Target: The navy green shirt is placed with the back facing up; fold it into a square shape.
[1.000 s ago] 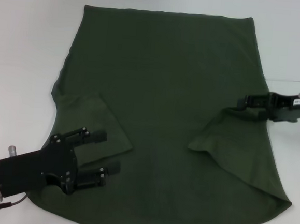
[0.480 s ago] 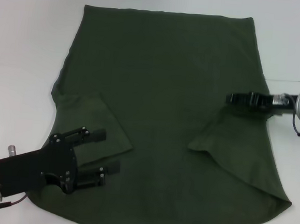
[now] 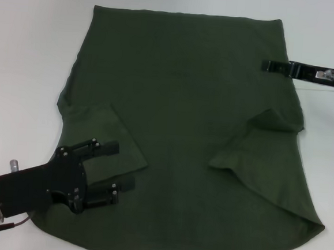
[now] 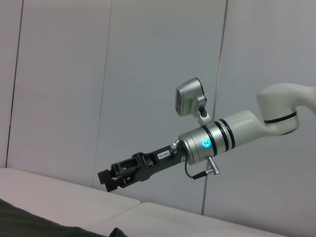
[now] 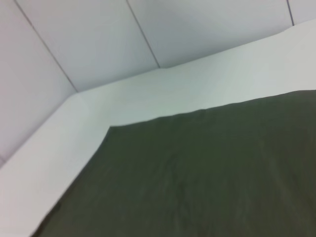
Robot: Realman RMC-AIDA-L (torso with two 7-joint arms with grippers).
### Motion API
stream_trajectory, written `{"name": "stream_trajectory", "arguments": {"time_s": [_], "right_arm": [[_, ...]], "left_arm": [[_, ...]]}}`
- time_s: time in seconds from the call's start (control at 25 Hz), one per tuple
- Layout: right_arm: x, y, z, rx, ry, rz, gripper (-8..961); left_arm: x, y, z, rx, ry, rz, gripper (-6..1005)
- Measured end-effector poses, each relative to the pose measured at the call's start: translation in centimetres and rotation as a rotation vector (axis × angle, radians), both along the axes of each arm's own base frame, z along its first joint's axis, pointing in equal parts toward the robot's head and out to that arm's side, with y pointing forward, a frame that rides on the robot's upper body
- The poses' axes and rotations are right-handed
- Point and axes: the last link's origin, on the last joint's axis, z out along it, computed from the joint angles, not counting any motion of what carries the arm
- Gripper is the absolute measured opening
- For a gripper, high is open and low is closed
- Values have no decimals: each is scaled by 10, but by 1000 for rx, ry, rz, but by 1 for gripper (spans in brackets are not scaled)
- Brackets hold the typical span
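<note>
Olive-green soft T-shirt (image 3: 180, 103) lies flat, sleeves folded in, long axis near-to-far; released left gripper (image 3: 116, 168) hovers near-left, right gripper (image 3: 269, 65), fingers unreadable, far-right edge.

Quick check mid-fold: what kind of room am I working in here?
Likely a lab or test cell: a plain white table holding only the olive green shirt, and bare grey panelled walls behind.

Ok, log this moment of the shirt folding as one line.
shirt: flat on table, both sleeves folded in | left gripper: open, above near left corner | right gripper: over right edge, empty
</note>
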Motion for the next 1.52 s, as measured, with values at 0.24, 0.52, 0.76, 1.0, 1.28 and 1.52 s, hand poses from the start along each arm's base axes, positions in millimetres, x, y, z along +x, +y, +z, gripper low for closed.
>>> {"name": "stream_trajectory", "arguments": {"time_s": [0.24, 0.52, 0.76, 1.0, 1.28, 1.52], "right_arm": [[9, -7, 23, -110, -126, 64, 862], [3, -11, 44, -199, -377, 198, 862], [-3, -8, 13, -292, -608, 258, 861], [-5, -8, -17, -303, -752, 286, 858], [-6, -7, -39, -278, -880, 305, 854], [-4, -4, -44, -268, -994, 303, 852]], "left_arm": [[1, 0, -1, -3, -6, 0, 803], [2, 2, -2, 2, -18, 6, 804], [4, 4, -2, 15, -37, 11, 804], [4, 4, -1, 22, -45, 14, 804], [4, 5, -1, 25, -47, 14, 803], [5, 5, -1, 24, -48, 12, 803]]}}
